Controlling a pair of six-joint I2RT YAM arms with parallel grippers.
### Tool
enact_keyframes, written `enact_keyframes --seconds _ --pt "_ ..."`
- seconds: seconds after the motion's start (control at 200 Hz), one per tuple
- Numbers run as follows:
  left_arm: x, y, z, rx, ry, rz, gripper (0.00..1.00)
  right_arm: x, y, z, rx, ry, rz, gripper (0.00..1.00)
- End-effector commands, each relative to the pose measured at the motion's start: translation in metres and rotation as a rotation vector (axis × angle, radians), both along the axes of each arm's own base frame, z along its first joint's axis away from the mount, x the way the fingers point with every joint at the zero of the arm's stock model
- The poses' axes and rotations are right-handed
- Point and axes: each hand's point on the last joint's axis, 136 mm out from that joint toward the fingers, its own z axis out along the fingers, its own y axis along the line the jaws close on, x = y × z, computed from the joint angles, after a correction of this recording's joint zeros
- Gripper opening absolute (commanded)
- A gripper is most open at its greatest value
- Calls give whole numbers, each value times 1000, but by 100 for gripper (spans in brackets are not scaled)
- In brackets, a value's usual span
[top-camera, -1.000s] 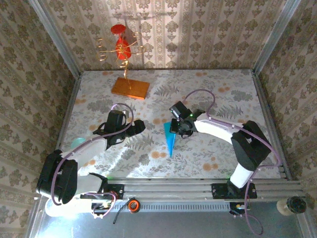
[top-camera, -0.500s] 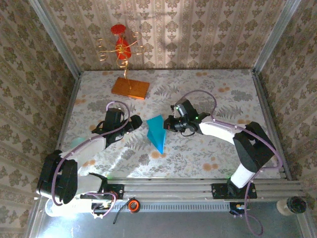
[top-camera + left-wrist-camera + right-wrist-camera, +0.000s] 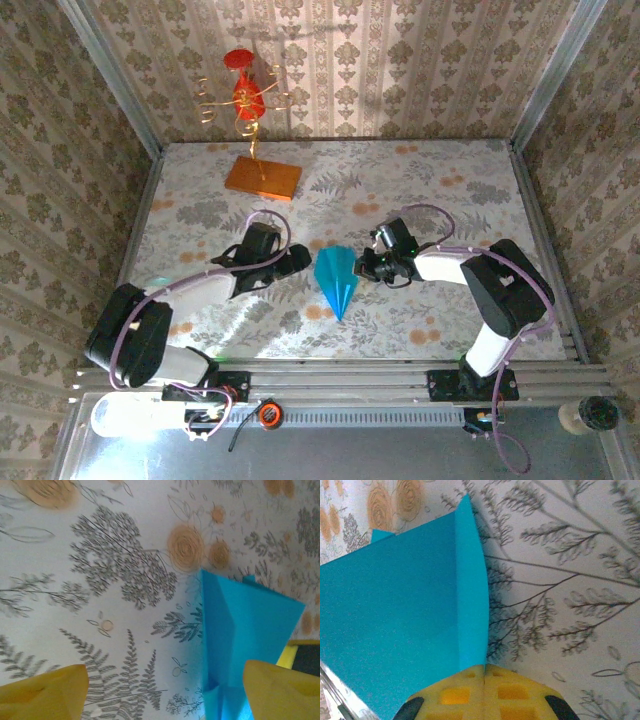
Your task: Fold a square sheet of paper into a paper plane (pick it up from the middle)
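Currently the paper plane lies on the floral counter, on the arm-base side of the orange slab and somewhat to the slab's right. It is a cyan-blue dart with its point turned away from the slab, toward the arm bases, and its broad end facing back toward the slab's side of the counter.

Left hand: positioned almost straight toward the arm bases from the slab, just beside the plane's left edge. In the left wrist view its yellow fingers stand well apart, with bare counter between them. The plane sits at the side of the far finger, its lower corner just beside that finger; whether it touches cannot be told. Nothing is clamped in this hand.

Right hand: positioned further right of the slab than the plane, at the plane's right edge. In the right wrist view the yellow pads are pressed together, and a folded flap of the plane runs down into the seam between them. This hand is clamped on the plane's edge.

A red and gold wire ornament rises from the slab on a wire stem, against the patterned back wall.
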Motion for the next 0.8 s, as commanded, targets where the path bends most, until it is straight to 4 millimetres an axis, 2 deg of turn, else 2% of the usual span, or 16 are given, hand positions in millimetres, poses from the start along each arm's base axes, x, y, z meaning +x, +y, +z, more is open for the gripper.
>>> enact_keyframes --seconds 0.0,0.215,0.535,0.655,0.795 --pt "0 -25 6 -45 13 -32 78 5 4 14 43 -46 23 3" --pt "-14 -54 -10 -39 64 -107 63 5 6 10 59 -42 33 3" --pt "-2 -72 -19 -57 78 -121 29 5 5 8 74 -31 35 3" --pt "-2 -66 -24 -30 92 -101 16 6 4 9 81 -30 28 3" --pt "0 -56 -25 9 85 -70 11 9 0 13 91 -38 8 3"
